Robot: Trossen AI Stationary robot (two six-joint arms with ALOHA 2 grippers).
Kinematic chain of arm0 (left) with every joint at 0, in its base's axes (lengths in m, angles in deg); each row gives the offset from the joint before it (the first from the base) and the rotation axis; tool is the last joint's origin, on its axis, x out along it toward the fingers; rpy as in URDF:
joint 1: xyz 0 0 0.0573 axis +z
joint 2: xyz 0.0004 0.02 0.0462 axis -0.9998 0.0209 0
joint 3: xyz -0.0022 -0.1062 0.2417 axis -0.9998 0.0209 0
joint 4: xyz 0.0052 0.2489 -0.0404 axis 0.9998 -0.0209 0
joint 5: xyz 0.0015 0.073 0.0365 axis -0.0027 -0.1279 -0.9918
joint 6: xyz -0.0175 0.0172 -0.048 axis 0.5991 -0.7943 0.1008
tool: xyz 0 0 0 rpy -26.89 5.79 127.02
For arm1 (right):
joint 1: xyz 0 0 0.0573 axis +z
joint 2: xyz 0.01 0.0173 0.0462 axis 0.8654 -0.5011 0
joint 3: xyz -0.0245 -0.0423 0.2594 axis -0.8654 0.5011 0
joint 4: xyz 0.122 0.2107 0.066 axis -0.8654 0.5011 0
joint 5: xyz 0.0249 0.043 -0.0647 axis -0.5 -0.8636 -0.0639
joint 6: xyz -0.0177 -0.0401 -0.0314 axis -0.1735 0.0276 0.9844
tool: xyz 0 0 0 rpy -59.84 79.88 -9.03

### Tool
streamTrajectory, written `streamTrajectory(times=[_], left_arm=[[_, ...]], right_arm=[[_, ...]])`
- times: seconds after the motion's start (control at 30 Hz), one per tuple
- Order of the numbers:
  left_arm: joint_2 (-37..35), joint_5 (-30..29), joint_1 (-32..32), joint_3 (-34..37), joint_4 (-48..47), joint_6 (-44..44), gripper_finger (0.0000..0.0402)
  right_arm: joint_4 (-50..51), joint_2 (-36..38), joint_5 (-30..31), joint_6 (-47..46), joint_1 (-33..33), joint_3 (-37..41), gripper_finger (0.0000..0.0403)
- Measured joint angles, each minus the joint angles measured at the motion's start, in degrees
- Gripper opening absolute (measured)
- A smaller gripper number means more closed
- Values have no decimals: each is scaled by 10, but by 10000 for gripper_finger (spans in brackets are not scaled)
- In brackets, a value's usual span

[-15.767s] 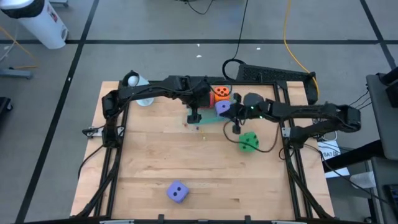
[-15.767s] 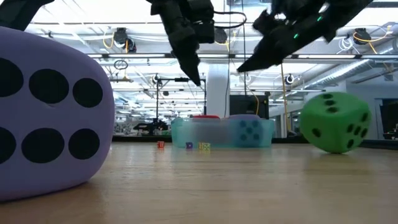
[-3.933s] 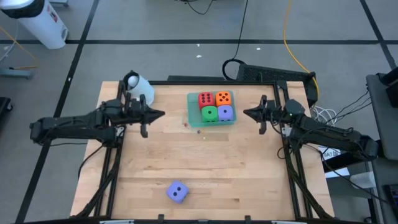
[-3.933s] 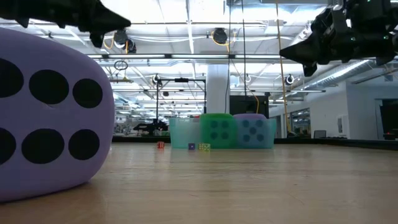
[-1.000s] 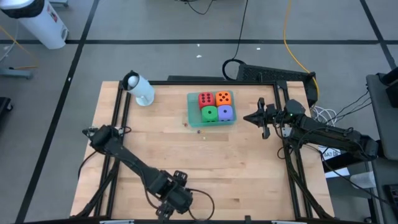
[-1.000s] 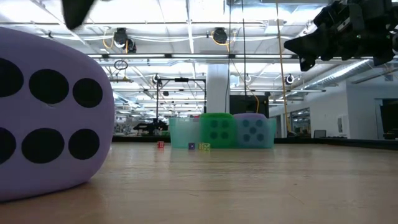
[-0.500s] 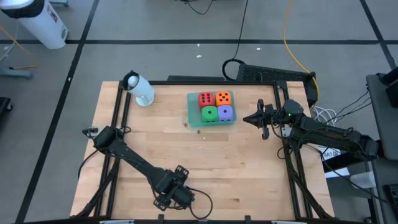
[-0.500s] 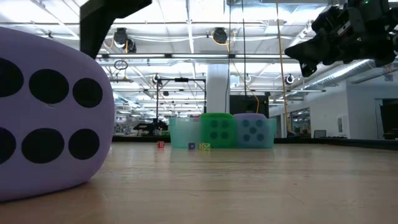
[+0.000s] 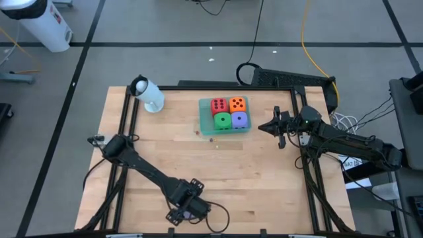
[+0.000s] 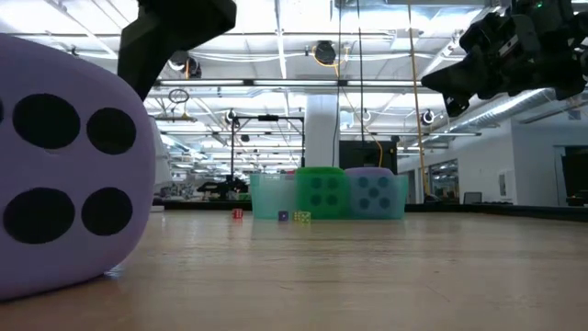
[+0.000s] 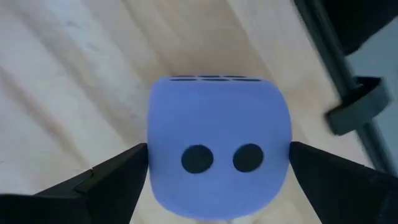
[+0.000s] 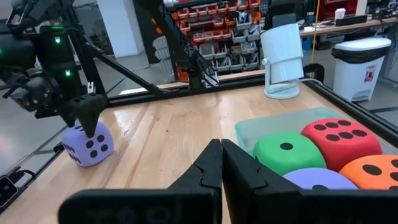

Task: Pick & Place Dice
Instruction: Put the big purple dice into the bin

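Note:
A purple-blue die (image 11: 217, 155) sits on the wood near the table's near edge, and fills the low view's left (image 10: 64, 165). My left gripper (image 9: 188, 206) stands over it, one finger on each side. The red die (image 9: 219, 106), orange die (image 9: 238, 104), green die (image 9: 223, 121) and second purple-blue die (image 9: 240, 119) rest in the translucent green tray (image 9: 204, 126) at the far middle. My right gripper (image 9: 272, 127) hovers shut, right of the tray, touching nothing. My left gripper comes down from above onto the purple-blue die. One finger (image 11: 115, 177) is toward its left side (image 11: 152, 155) and the other finger (image 11: 329, 174) toward its right side (image 11: 286, 152), still wide open. The die's underside is on the table (image 12: 89, 144).
A white cylinder (image 9: 147, 94) lies at the table's far left corner. A few tiny dice (image 10: 280, 216) lie just in front of the tray. Black frame rails (image 9: 125, 165) run along the left and right sides. Bare wood spans the middle of the table.
My left gripper has moved away from the table's far middle and come down over the purple-blue die at the near edge. In the low view the die has shifted sideways and turned slightly, its pips showing in a new place. The right arm has moved away from the tray.

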Motion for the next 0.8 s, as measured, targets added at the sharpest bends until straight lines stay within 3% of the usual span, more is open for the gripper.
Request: streamTrajectory(times=[0.63, 0.8], left_arm=[[94, 2, 2, -5, 50, 40, 398], [95, 17, 22, -3, 58, 73, 374]], right_arm=[[0, 0, -1, 12, 0, 0, 0], [0, 0, -2, 12, 0, 0, 0]])
